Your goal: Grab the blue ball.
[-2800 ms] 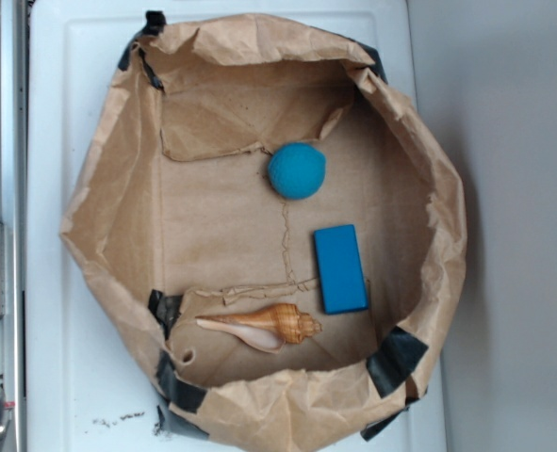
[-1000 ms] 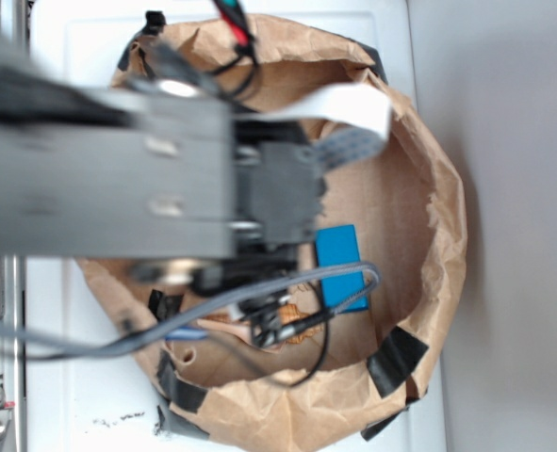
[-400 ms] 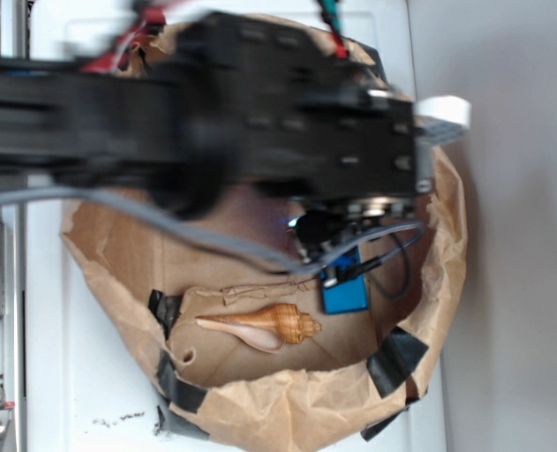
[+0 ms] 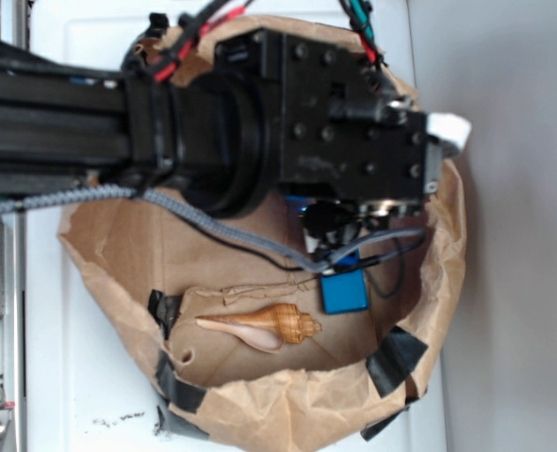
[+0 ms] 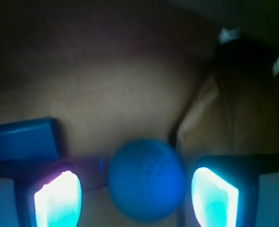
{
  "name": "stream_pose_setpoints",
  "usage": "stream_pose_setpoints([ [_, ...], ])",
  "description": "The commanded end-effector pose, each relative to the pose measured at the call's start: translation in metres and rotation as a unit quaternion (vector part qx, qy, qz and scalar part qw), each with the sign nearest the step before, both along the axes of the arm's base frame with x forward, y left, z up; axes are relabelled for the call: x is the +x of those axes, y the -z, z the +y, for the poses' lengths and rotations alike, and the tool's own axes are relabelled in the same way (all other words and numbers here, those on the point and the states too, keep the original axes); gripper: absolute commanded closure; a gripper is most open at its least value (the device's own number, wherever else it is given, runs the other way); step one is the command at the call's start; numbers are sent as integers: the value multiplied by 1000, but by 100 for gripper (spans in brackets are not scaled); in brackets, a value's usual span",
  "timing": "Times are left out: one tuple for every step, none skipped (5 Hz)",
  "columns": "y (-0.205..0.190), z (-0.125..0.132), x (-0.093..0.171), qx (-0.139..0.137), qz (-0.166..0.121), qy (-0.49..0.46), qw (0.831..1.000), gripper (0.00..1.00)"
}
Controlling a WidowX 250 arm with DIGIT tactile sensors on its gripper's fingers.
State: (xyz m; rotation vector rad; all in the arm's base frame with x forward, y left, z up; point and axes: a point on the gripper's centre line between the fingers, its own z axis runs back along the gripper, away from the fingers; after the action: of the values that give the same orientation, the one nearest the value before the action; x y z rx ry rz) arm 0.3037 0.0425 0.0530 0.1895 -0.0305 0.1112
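A: Working across the wrist view from the left, what stood where?

B: At nine o'clock lay the blue block (image 5: pixel 23 138), partly behind the left fingertip (image 5: pixel 54 198), which glowed at about seven o'clock. Dead centre along the bottom, at six o'clock, sat the blue ball (image 5: pixel 147 178). The right fingertip (image 5: pixel 214 196) glowed at about five o'clock.

A: So the gripper (image 5: pixel 134 197) was apart?

B: Yes, its jaws stood wide, with the ball between them and a gap showing on either side. Neither pad seemed to touch the felt, though the picture was dim and soft.

A: Which way did the ball lie from the tool, then?

B: Squarely on the line between the pads, a touch nearer the right one by my reading. Being round, it had no long axis to line up with, so I judged the closing stroke needed no turn of the wrist.

A: And from outside?

B: The arm (image 4: pixel 212 122) reached in from nine o'clock over the paper bag (image 4: pixel 108 245) and hid the ball altogether. Below it the seashell (image 4: pixel 264 325) lay at six o'clock on the bag floor, and the block showed only its lower end under the cables.

A: Any risk?

B: Possibly the left pad catching the block as it closed; the two looked near each other.
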Motion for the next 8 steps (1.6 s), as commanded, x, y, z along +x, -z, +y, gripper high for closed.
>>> stream_pose_setpoints([
  [-1,10,13,56,-34,43,997,36],
  [-7,-1,6,79,-51,43,995,100],
  [-9,-4,3,87,-60,48,993,100],
  [-13,-4,0,89,-71,46,992,100],
  [-22,-5,-5,91,-81,41,992,100],
  [-48,0,-16,62,-97,20,993,100],
  [-93,15,-34,1,-129,-2,992,100],
  [-116,25,-46,-21,-148,-14,989,100],
])
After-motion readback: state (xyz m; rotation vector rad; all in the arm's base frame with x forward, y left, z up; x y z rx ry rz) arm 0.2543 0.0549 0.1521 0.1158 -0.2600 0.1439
